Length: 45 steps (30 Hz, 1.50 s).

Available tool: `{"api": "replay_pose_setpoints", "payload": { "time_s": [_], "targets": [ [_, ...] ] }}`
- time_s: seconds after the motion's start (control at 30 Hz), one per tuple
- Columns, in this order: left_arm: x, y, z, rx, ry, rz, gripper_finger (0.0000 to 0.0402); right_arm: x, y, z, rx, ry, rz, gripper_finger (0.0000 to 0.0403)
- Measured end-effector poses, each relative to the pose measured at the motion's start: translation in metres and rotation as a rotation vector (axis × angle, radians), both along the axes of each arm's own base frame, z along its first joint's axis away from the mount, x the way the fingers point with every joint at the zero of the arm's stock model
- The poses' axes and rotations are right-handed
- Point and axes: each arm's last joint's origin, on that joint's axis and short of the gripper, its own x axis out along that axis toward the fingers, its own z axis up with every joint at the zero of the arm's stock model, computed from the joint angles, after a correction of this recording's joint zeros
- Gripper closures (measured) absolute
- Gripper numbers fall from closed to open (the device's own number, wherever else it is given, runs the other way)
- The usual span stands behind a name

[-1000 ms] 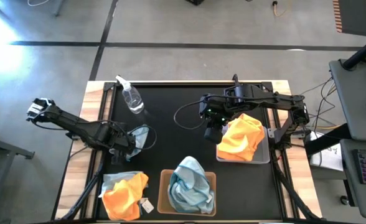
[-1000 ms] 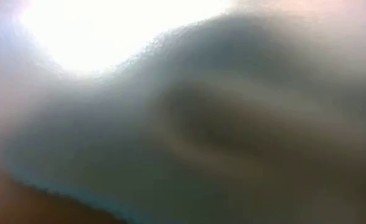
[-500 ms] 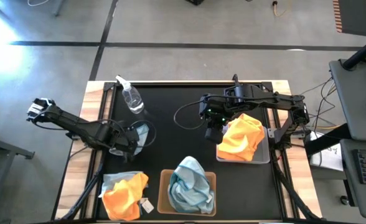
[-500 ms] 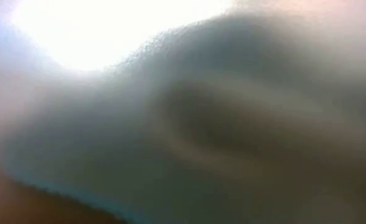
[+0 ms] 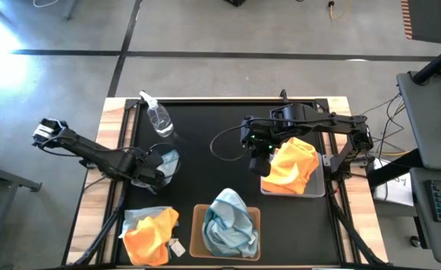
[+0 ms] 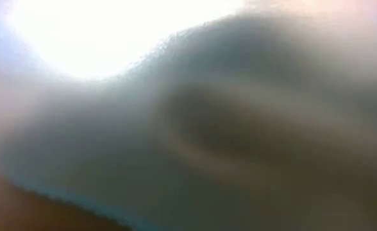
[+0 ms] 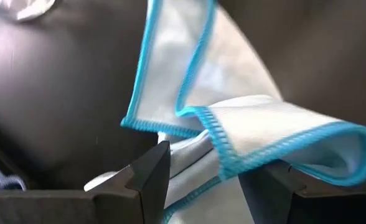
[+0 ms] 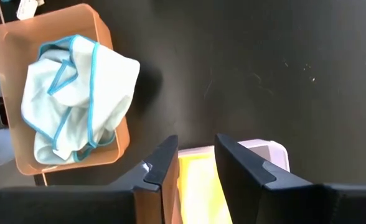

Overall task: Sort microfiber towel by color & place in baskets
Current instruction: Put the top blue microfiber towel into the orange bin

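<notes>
In the high view my left gripper point(image 5: 159, 166) is at the table's left middle, part open around a pale blue cloth point(image 5: 169, 160). My right gripper point(image 5: 256, 163) hovers open at the left edge of the light grey basket point(image 5: 319, 190), which holds a heaped orange cloth point(image 5: 292, 169). Its fingers stand slightly apart over the orange cloth point(image 8: 195, 183) without touching it. The tan basket point(image 5: 198, 225) near the front edge holds pale blue cloths point(image 5: 228, 225). An orange cloth point(image 5: 151, 236) lies on a blue one point(image 5: 133, 219) at the front left. My left gripper point(image 7: 201, 168) has the pale blue cloth between its two parted fingers at a bunched fold beside the blue-stitched hem point(image 7: 217, 140). Several layers pass through the gap. The rest of the cloth spreads out beyond the fingertips, with its far part over the black mat.
A clear spray bottle point(image 5: 159, 118) lies on the far left of the black mat. A black cable point(image 5: 220, 139) loops over the mat's middle. The mat's centre between the two arms is bare. The low view shows only a close blur.
My left gripper has shifted a little toward the table's far edge with the pale blue cloth, which now sits more bunched against the fingers. My right arm has kept nearly still.
</notes>
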Motion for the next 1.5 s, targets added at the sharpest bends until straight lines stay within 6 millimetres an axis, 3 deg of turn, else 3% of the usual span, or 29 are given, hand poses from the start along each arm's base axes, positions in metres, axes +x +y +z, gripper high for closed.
{"api": "replay_pose_setpoints", "payload": {
  "time_s": [0.47,0.73,0.93,1.5],
  "targets": [
    [0.003,-0.001,-0.006,-0.022,-0.054,0.027,0.0237,-0.003,0.001,-0.001,-0.019,0.025,0.053,0.0312],
    [0.016,-0.006,-0.003,0.035,-0.083,-0.337,0.0237,-0.004,0.001,-0.002,-0.034,0.038,0.096,0.0308],
    [0.022,-0.008,-0.005,0.087,-0.061,-0.507,0.0237,-0.007,0.001,-0.003,-0.033,0.071,0.096,0.0318],
    [0.042,-0.014,-0.05,0.121,0.159,-0.472,0.0237,-0.009,0.001,-0.003,-0.032,0.089,0.096,0.032]
  ]
}}
